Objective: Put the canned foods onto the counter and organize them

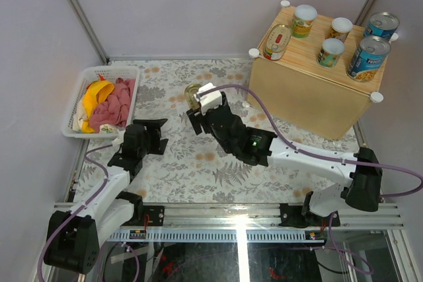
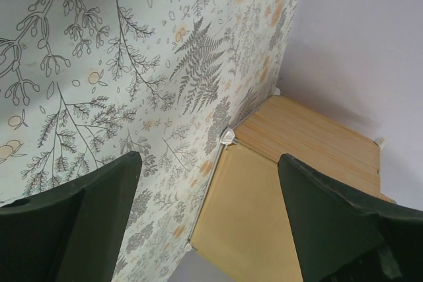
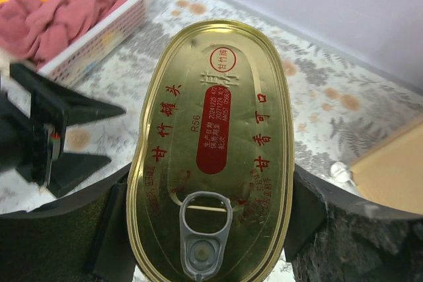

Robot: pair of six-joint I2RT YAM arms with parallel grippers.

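Evidently the last can is in hand: the right claw (image 1: 197,105) is clenched across the flat oval gold tin with a ring pull (image 3: 215,143), over the fern-printed surface (image 1: 198,170) and well apart from the light bamboo-grain wooden counter (image 1: 310,94). Next it calls for a lift and carry to a bare spot near the matching gold tin (image 1: 277,41) there. The left claw (image 2: 211,222) gapes wide, empty.

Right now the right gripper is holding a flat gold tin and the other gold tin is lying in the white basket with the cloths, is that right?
Not quite. The right gripper does hold a flat gold tin, but the other gold tin lies on top of the wooden counter, not in the white basket, where only cloths show. The top external view shows it.
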